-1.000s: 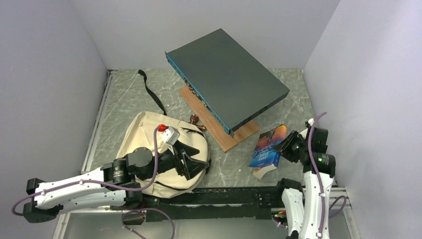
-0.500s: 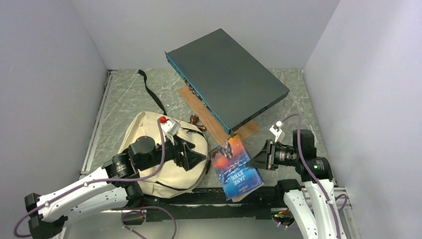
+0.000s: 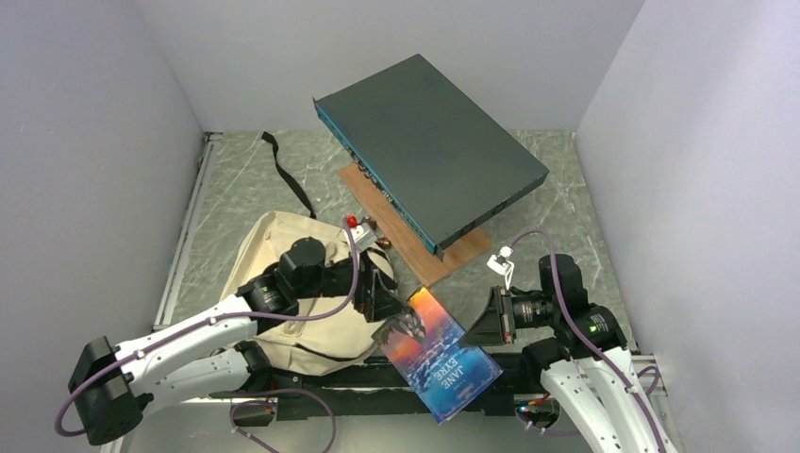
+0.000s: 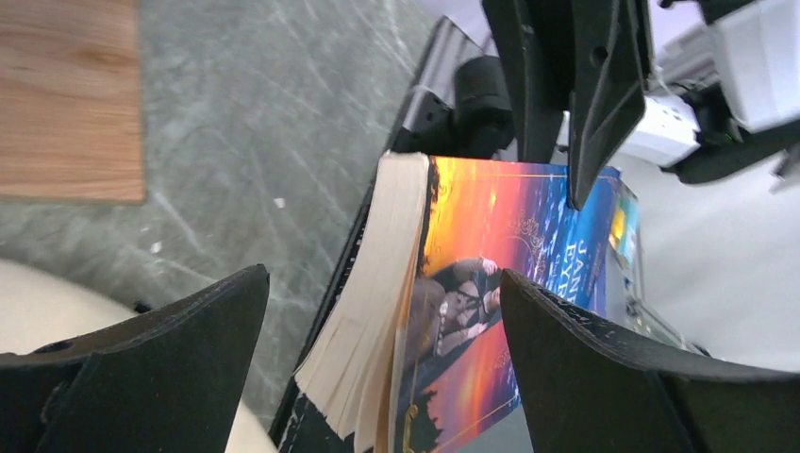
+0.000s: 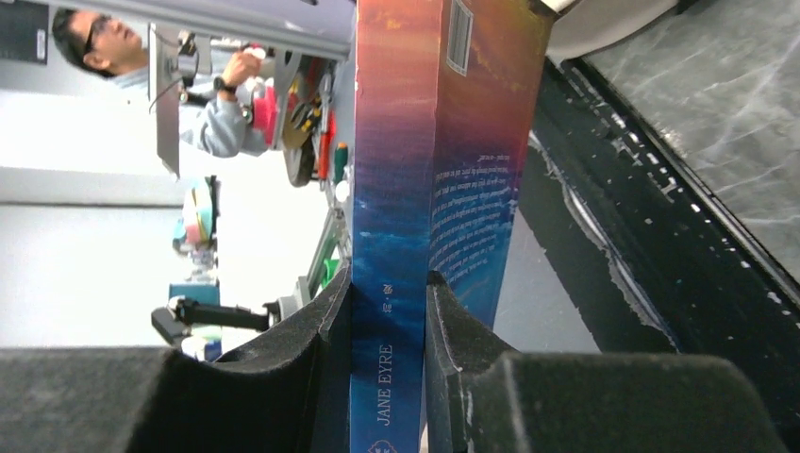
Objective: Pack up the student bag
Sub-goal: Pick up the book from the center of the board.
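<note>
Since the overhead view shows the most, starting there: the student bag (image 3: 274, 238) lies flat on the near-left part of the marble table (image 3: 236, 179), partly under the left arm. Its black strap (image 3: 288, 175) trails off toward the back. The right gripper (image 3: 475, 328) is clamped on a Jane Eyre paperback (image 3: 439, 354), holding it in the air over the near edge, just right of the bag. The left gripper (image 3: 390, 307) is spread wide at the book's far end. Further back, a dark grey flat box (image 3: 429, 160) sits tilted on a wooden board (image 3: 415, 247).

Left wrist cam: the left gripper (image 4: 382, 283) is wide open, with the paperback (image 4: 491, 255) between its fingers (image 4: 141, 368) and, as far as I can tell, touching neither. You can see the page edges and the sunset cover. The right gripper (image 4: 566, 94) pinches the book from the far side. A bit of the cream bag (image 4: 38, 302) shows bottom left and the board (image 4: 66, 94) top left.

Right wrist cam: the right gripper (image 5: 387, 293) is squeezed tight on the paperback (image 5: 434, 142) at the spine, title readable between the pads. The table (image 5: 708, 113) is off to the right.
</note>
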Action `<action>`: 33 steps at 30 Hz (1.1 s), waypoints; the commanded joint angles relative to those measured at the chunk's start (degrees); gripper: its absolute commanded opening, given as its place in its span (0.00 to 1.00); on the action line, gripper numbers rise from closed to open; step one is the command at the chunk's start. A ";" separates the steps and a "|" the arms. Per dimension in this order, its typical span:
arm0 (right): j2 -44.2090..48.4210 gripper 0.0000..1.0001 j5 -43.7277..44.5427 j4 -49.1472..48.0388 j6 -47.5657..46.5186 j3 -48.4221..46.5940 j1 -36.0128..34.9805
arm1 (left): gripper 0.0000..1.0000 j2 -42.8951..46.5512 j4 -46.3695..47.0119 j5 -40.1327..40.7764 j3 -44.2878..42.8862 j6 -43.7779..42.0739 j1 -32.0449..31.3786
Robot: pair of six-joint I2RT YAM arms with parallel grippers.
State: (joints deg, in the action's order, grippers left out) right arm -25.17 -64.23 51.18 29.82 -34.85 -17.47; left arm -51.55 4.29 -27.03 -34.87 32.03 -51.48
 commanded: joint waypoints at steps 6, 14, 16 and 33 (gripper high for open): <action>1.88 0.00 -8.44 -7.64 2.65 -1.54 -4.31 | 0.98 -8.76 21.67 -16.22 3.55 4.57 0.22; 1.99 0.00 -8.47 -8.07 2.29 -1.99 -5.33 | 0.87 -16.38 37.37 -26.97 5.08 11.72 0.10; 1.40 0.00 -7.56 -6.50 0.94 -2.48 -5.25 | 0.78 -17.79 43.21 -29.65 5.81 15.48 0.22; 1.05 0.46 1.60 -19.35 11.20 3.68 -5.29 | 0.00 -11.28 44.57 -26.80 9.25 28.17 11.01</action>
State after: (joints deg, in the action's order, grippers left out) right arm -24.80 -62.57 38.06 34.50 -31.16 -22.68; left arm -68.82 44.69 -57.41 -26.52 56.75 -44.64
